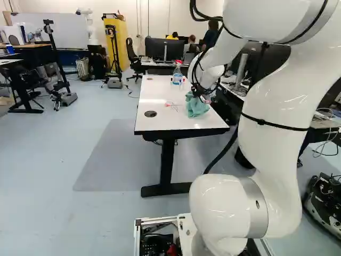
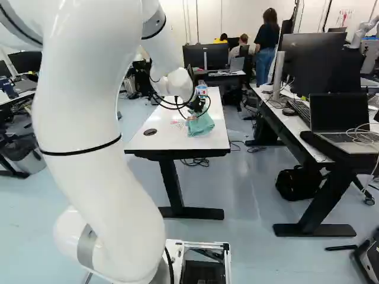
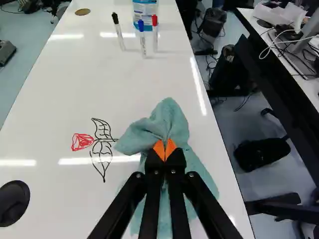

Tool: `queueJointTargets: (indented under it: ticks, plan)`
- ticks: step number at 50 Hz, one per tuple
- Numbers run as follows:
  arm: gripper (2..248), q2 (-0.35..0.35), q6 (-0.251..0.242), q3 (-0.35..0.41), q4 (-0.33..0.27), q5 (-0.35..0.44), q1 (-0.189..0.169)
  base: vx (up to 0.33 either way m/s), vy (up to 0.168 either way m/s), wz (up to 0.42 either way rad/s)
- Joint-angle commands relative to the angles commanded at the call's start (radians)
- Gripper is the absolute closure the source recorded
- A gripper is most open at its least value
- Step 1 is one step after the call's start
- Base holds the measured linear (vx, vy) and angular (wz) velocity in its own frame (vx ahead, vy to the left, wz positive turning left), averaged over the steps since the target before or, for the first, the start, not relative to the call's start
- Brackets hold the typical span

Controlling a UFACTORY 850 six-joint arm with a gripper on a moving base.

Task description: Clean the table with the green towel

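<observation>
- Jaws first: they're clenched on the towel (image 3: pixel 170 118), a fold of it pinched between the orange tips of the gripper (image 3: pixel 165 151). Call the way it points along the table twelve o'clock. The arm (image 2: pixel 98 165) looms over the near part, biggest thing here; getting hold of the cloth is done.
- Next in size, the table (image 3: pixel 50 114). White, glossy, mostly unmarked; I can't tell whether any of that is the cloth's work. What lies under the towel is hidden from me.
- The towel is bunched under the grip and spreads back towards six, over the near end, close to the edge on the three o'clock side. Whether it's being pressed down, I can't say.
- A bottle (image 3: pixel 145 14) stands far off at twelve, out of the wiping area, I'd judge.
- At nine, the flower (image 3: pixel 102 142), drawn in black with a red bloom, is the real job left. Its visible lines look whole, no smear that I can see, so I'd call the wiping barely begun, if at all. A sweep towards nine seems due.
- Smallest, three pens (image 3: pixel 142 39) by the bottle, between eleven and twelve. Nobody's asked for those to be shifted.
</observation>
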Motion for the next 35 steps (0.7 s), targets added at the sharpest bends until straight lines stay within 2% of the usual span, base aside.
queueJointTargets:
  ticks: [25,35]
  plan:
    - [229,-0.092,0.0,-0.108,0.0,0.0,0.061,0.0,0.0,0.0]
    - [229,-0.102,0.0,-0.12,0.0,0.0,0.066,0.0,0.0,0.0]
